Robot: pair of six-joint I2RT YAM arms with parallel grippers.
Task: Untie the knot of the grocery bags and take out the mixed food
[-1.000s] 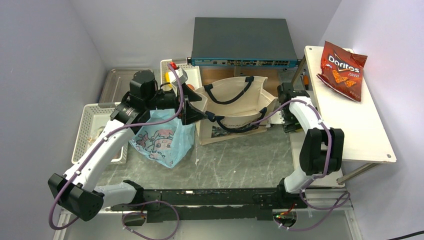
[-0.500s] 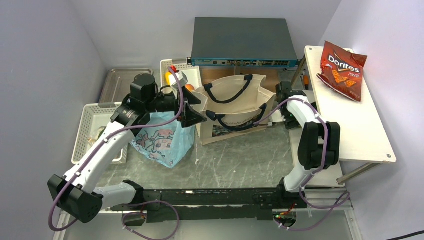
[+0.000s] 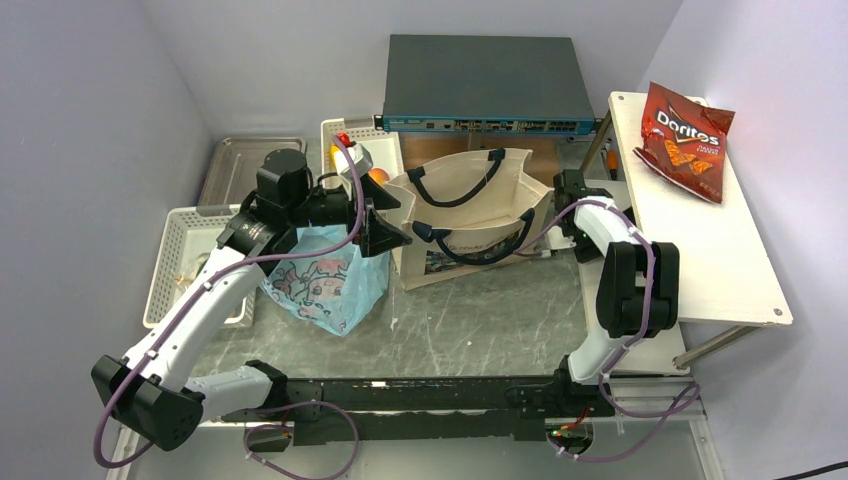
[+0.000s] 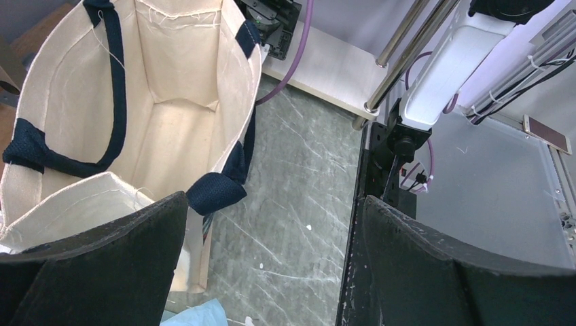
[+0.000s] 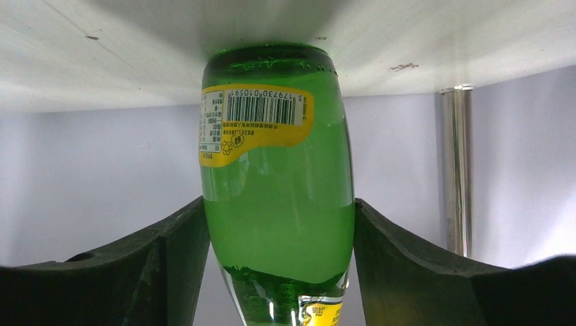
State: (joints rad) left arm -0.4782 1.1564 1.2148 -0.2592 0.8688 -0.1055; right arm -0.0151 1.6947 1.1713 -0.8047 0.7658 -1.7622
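Observation:
A light-blue grocery bag (image 3: 325, 280) with cartoon prints lies on the table left of the beige tote (image 3: 470, 215); its knot is hidden under my left arm. My left gripper (image 3: 393, 220) hangs open and empty between the bag and the tote's near corner. In the left wrist view the left gripper (image 4: 275, 204) shows bare table between its jaws, with a blue corner of the grocery bag (image 4: 197, 316) below. My right gripper (image 5: 280, 210) is shut on a green glass bottle (image 5: 278, 170) under the white shelf. A red Doritos bag (image 3: 685, 128) lies on the shelf. An orange fruit (image 3: 378, 176) sits in the rear basket.
The open tote (image 4: 170, 81) looks empty inside. A grey network box (image 3: 485, 85) stands at the back. A metal tray (image 3: 245, 165) and a white basket (image 3: 185, 260) sit at the left. The white shelf (image 3: 700, 250) fills the right side, and its metal leg (image 5: 456, 170) stands beside the bottle.
My left arm has barely moved, its gripper still open. The right arm has moved a little with the bottle still held.

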